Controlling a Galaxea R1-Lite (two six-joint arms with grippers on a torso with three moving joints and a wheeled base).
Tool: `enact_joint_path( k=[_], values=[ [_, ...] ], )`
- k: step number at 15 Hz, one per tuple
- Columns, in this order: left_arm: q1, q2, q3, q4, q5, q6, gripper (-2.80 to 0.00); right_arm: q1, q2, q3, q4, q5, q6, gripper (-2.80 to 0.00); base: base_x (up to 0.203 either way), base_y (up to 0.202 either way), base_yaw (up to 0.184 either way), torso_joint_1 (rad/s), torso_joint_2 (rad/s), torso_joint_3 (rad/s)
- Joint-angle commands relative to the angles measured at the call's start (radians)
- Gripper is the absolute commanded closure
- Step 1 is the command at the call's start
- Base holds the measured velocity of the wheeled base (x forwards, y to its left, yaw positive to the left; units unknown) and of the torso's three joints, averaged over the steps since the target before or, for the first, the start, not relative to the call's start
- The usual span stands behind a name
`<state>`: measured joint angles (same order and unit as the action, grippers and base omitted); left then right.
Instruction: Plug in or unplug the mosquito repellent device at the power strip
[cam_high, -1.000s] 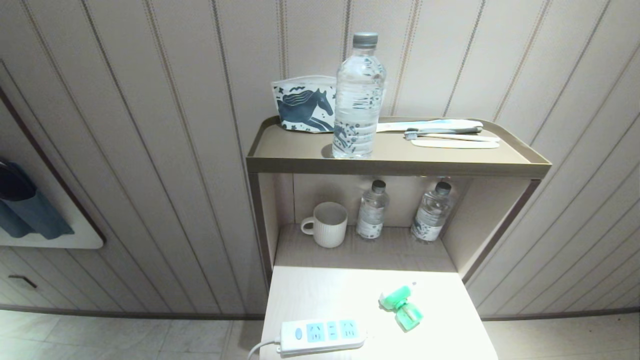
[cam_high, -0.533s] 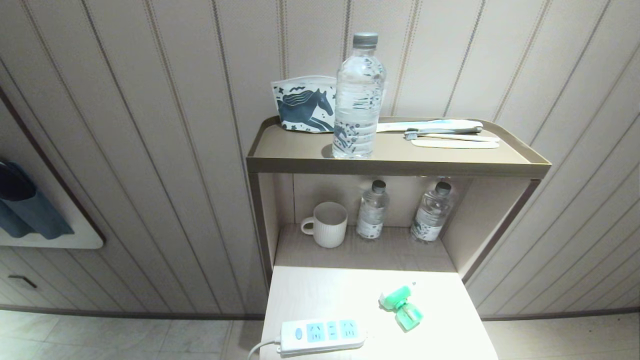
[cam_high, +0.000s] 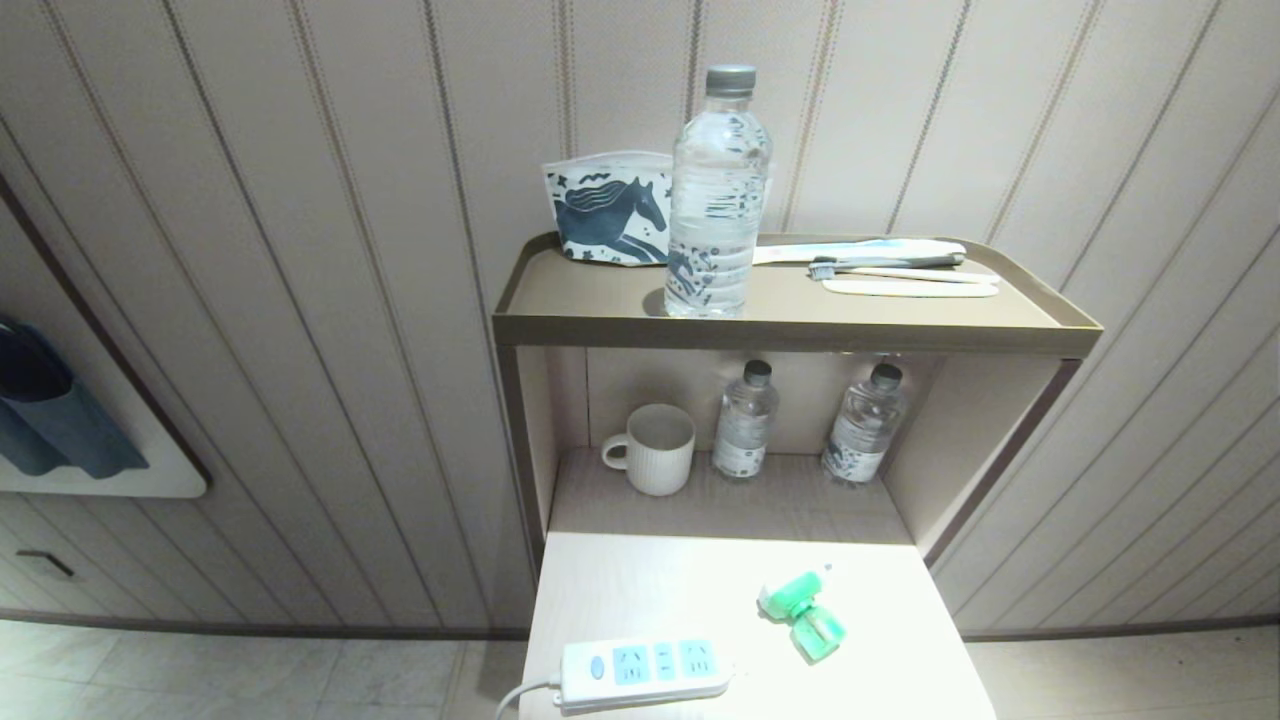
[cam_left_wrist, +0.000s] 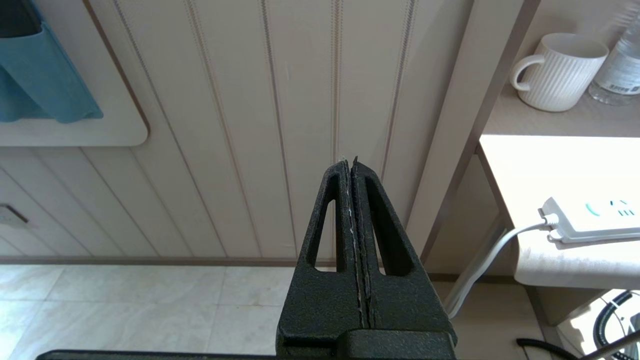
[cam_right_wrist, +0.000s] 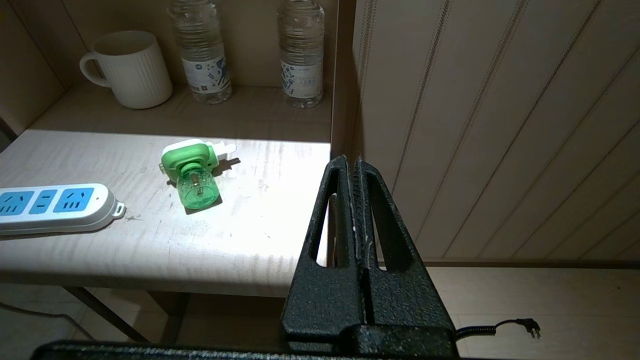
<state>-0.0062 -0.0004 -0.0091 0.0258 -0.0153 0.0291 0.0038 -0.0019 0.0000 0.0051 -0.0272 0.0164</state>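
The mosquito repellent device lies unplugged at ten o'clock from the empty, closed right gripper, its long axis pointing roughly toward that nearer arm, power strip at nine.

the head view looks down from above at the shelf unit by the wall, while each wrist view looks forward from low beside the tabletop, left and right, both sharing the power strip and mug.
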Motion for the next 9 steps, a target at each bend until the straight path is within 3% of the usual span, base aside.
enact_joint_path(
  k=[1,5,9],
  values=[
    [0.0,0.0,0.0,0.0,0.002,0.0,0.0,0.001,0.002,0.0,0.003,-0.004,0.002,0.0,0.0,0.0,0.0,0.0,0.0,0.0],
    [0.0,0.104,0.001,0.0,0.003,-0.003,0.0,0.001,0.002,0.0,0.003,-0.004,0.004,0.0,0.0,0.0,0.0,0.0,0.0,0.0],
    [0.0,0.0,0.009,-0.091,0.012,-0.015,0.0,0.001,0.002,0.0,0.003,-0.004,0.004,0.0,0.0,0.0,0.0,0.0,0.0,0.0]
  ],
)
